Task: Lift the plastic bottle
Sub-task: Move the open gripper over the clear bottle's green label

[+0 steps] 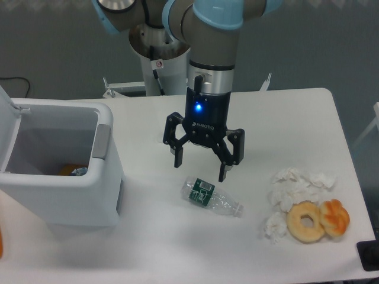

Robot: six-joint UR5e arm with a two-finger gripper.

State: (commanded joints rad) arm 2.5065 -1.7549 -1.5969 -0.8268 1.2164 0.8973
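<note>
White table (pixel 177 248) under a grey wall, arm hanging over the middle.
Gripper (pixel 200 165) hovers with fingers spread wide, holding nothing, well above the plastic bottle (pixel 211 199) lying on its side; white bin (pixel 59 171) left, tissue wads (pixel 293 190) and doughnut (pixel 306 221) right.

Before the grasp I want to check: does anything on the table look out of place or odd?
The plastic bottle lies on its side below the open gripper, not upright. White tissue wads lie scattered against a doughnut. Nothing seems spilled.
</note>
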